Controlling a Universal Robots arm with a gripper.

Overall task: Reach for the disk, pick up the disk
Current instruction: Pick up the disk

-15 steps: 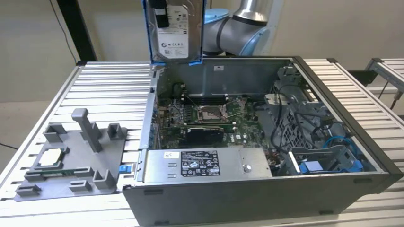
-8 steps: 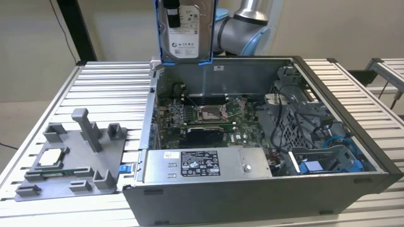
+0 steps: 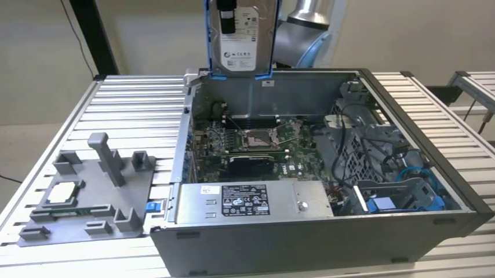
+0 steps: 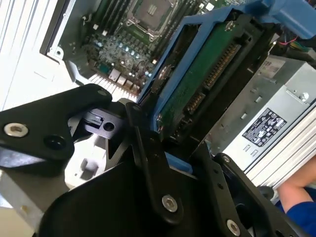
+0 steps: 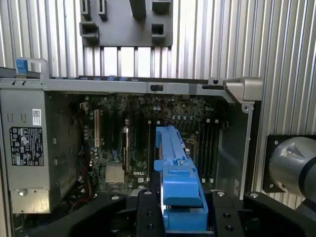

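The disk (image 3: 238, 40) is a silver-grey drive with a white label, framed by bright blue rails. It hangs upright in the air above the back wall of the open computer case (image 3: 309, 243). In both wrist views my gripper (image 4: 170, 148) (image 5: 182, 210) is shut on the disk. Its black fingers (image 4: 143, 138) press on the blue frame from both sides. The second wrist view shows the disk's (image 4: 197, 84) green circuit board and connector. In the first wrist view, the blue rail of the disk (image 5: 175, 168) points down toward the motherboard.
The case holds a motherboard (image 3: 259, 139), a grey power supply (image 3: 247, 200) and a blue drive bay (image 3: 395, 202). A grey fixture plate (image 3: 85, 197) with a small silver chip (image 3: 64, 192) lies on the slatted table at the exterior view's left. A blue sleeve (image 4: 296, 205) shows beside the case.
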